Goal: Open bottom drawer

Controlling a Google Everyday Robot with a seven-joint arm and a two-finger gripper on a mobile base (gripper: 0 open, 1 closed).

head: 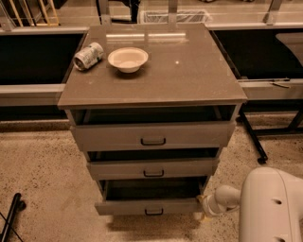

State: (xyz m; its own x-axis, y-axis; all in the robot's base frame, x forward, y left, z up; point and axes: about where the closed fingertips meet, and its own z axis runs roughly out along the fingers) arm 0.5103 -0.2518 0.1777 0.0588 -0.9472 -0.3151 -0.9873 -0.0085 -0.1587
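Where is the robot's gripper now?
In the camera view, the gripper is low on the right, just beside the right end of the bottom drawer.

A speckled beige stone-like floor spreads under a grey-brown three-drawer cabinet whose flat glossy top shows pale streaks of reflected overhead light. Long low black-surfaced tables with pale grey front edges flank it, one on the left and one on the right. A slanted black metal leg stands below the right one. Pale wooden slats show at top left, a wire mesh basket behind the cabinet, and a black pole at bottom left. The gripper sits low by the cabinet's right front corner.
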